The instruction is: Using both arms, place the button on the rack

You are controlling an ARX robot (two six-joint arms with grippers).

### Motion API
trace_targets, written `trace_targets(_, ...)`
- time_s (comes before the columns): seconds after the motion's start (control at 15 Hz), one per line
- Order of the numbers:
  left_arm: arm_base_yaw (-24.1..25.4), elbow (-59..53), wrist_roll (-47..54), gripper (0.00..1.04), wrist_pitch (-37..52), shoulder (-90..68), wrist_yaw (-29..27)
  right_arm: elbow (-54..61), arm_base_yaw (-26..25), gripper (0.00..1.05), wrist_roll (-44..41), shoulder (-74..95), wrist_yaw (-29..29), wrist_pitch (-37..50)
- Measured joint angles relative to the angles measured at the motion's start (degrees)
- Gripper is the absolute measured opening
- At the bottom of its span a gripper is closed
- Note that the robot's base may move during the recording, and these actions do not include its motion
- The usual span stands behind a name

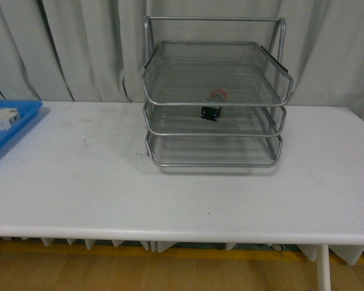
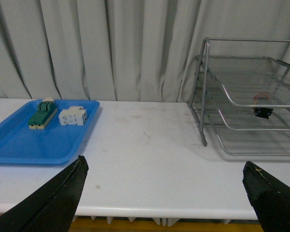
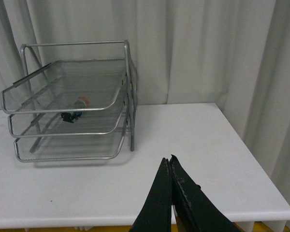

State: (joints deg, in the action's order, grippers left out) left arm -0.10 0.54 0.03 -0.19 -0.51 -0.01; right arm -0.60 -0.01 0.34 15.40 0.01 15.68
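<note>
The left gripper (image 2: 164,193) is hanging spread wide above the white table (image 1: 182,194), its dark tapered fingers (image 2: 58,198) gripping nothing. The right gripper (image 3: 170,166) is sitting pressed closed, its black fingertips meeting with nothing between them. The button (image 1: 213,104), round red cap on a dark blocky body, is lying in the middle tier of the silver wire-mesh rack (image 1: 215,91), which is standing at twelve o'clock in the front view. A smooth blue tray (image 1: 12,121) is lying at nine o'clock.

Shiny metal wire-mesh rack (image 1: 213,91), smooth matt white table (image 1: 170,194), glossy blue plastic tray (image 2: 19,142).
</note>
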Motion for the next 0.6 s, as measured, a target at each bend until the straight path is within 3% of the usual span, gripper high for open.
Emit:
trace_targets(0.33, 0.00, 0.00, 0.00, 0.98, 0.00, 0.00, 0.00, 0.00, 0.00, 0.02, 0.00, -5.35, 0.00, -5.53)
trace_targets(0.47, 0.00, 0.00, 0.00, 0.98, 0.00, 0.00, -0.04, -0.04, 0.00, 0.02, -0.02, -14.01, 0.00, -16.09)
trace_targets(0.6, 0.00, 0.00, -0.02, 0.98, 0.02, 0.00, -0.02, -0.04, 0.00, 0.02, -0.02, -15.12, 0.02, -16.31)
